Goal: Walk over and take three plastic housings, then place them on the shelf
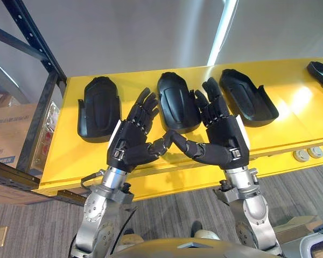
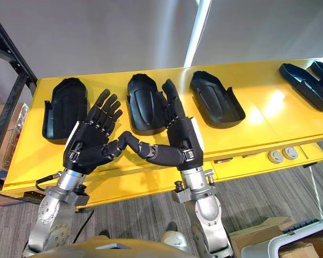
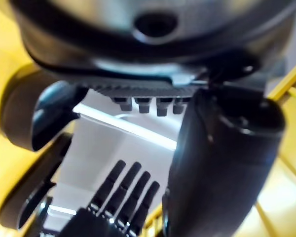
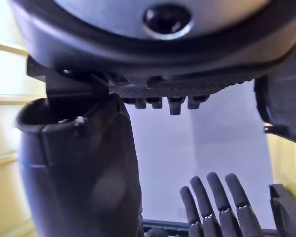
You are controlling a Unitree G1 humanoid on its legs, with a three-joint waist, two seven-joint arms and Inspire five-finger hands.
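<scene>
Bright light, seemingly from overhead, leaves glare patches on the yellow table [image 1: 70,145].

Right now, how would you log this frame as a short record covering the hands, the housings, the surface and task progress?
left hand: open, empty, raised before the table's near edge
right hand: open, empty, thumb tip close to the left thumb
housings: left housing, middle housing and right housing, in a row
surface: yellow table
extras: further housings at the far right; dark rack at the left
progress: none taken yet
</scene>
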